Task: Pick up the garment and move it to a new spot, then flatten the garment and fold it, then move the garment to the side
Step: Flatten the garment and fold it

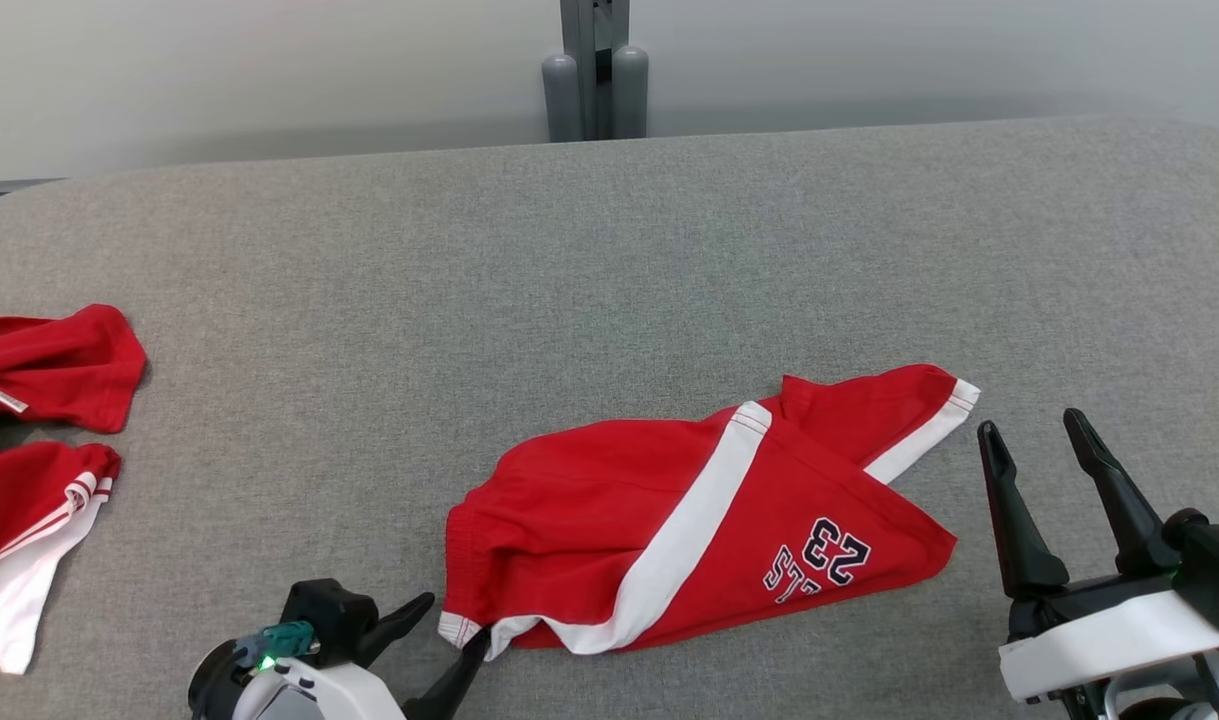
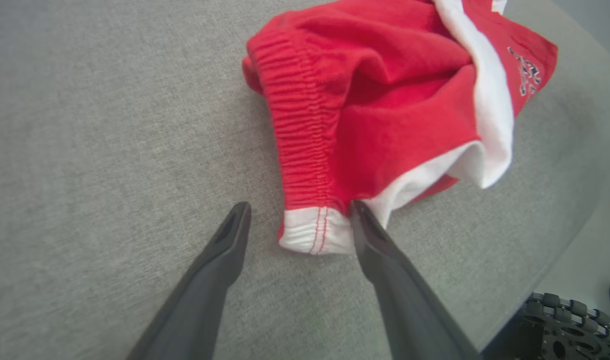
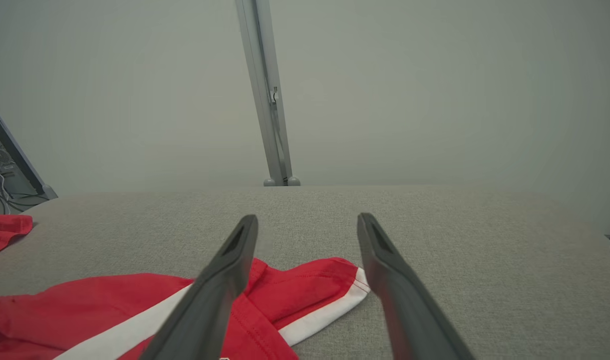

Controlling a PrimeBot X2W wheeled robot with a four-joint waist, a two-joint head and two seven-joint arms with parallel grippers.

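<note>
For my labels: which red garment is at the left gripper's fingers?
The central garment, printed 23; the left gripper straddles its white-hemmed corner. The other red garment lies far left.

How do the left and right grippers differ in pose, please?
The left gripper is down at the shorts, fingers straddling their white waistband corner; the right gripper is apart from them, off their right end. The left gripper points down at the table; the right gripper points level across it. Both are open.

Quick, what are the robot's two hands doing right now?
Left gripper: open, straddling a corner of the red shorts.
Right gripper: open, empty.
</note>
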